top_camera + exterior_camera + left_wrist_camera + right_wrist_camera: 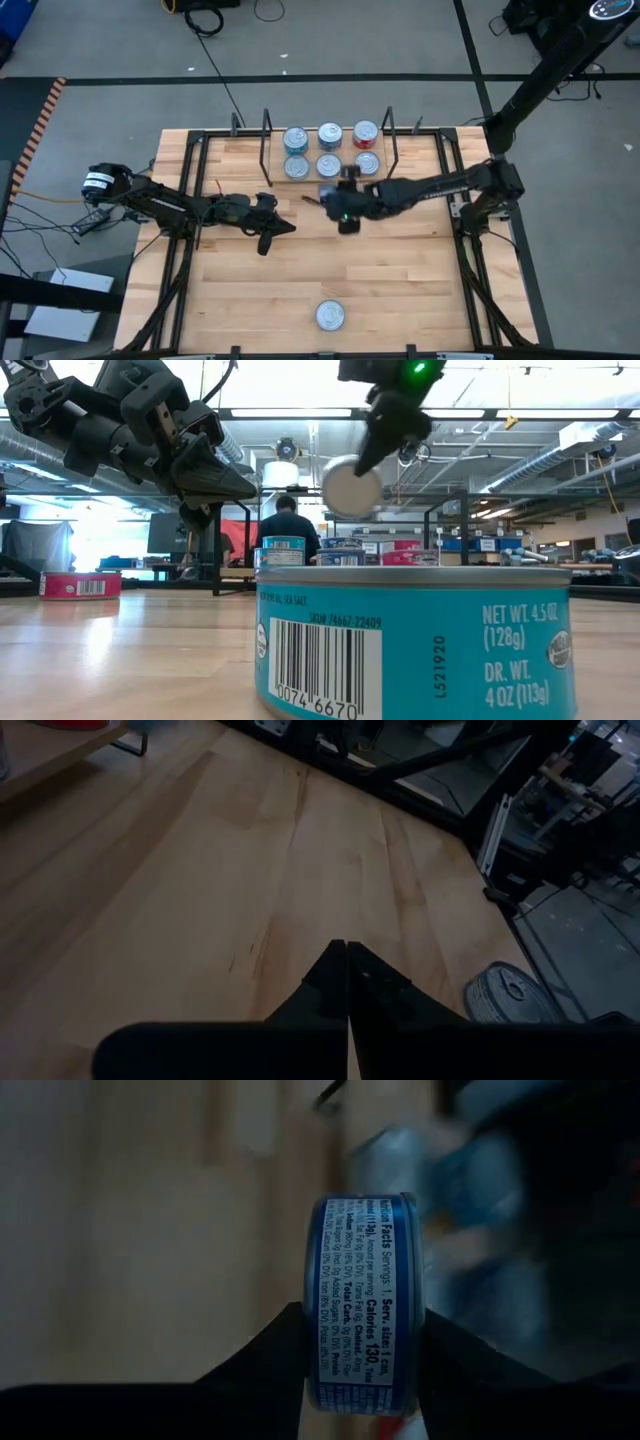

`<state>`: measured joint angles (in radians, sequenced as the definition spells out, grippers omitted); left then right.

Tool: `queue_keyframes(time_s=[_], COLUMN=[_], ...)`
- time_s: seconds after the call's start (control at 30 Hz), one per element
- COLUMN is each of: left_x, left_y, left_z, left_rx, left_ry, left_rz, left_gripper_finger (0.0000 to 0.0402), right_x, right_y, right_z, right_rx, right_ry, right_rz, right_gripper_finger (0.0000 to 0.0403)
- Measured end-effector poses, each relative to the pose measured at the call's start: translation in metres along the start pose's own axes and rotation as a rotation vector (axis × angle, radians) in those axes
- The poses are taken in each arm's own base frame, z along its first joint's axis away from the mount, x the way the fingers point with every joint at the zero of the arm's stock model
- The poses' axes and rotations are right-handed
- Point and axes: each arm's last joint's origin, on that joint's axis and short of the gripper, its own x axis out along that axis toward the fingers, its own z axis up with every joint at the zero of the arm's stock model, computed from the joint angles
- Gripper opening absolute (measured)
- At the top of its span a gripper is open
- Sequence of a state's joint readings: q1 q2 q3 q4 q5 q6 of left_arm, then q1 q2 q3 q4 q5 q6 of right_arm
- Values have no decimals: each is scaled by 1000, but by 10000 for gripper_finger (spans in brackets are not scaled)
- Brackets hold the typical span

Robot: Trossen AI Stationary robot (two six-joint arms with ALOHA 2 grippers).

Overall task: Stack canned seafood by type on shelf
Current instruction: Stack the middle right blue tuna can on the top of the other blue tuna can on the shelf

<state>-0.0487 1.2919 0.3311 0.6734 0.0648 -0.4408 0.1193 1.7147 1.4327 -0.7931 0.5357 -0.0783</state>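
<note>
Our right gripper (362,1370) pinches a blue tin (362,1305) on edge by its flat faces, in the air just off the shelf's (310,150) front edge, so it must be laid flat to stack. Our left gripper (347,982), shut and empty, waits mid-table.

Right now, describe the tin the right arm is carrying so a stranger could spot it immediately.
Start at the shelf along the table's far edge, where six tins sit in two rows. Just in front of it the right gripper is shut on a tin, lifted off the table. Unlike every other tin, it is turned on edge between the fingers, its blue label showing.
</note>
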Motion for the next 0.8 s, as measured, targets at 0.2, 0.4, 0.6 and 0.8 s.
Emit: queue_keyframes(time_s=[0.2,0.4,0.6,0.8], left_x=[0,0,0,0], left_y=[0,1,1,1], left_z=[-1,-1,-1,-1], left_rx=[10,15,15,16], left_ry=[11,10,9,7], left_rz=[5,9,14,19], left_gripper_finger=[1,1,1,1], right_x=[28,56,77,89], right_y=[-43,-72,-81,-89], right_z=[4,-8,-26,-39], right_rx=[-150,-250,-327,-316], right_ry=[-65,-75,-65,-59], right_rz=[-136,-165,-144,-131], right_gripper_finger=[146,146,146,146])
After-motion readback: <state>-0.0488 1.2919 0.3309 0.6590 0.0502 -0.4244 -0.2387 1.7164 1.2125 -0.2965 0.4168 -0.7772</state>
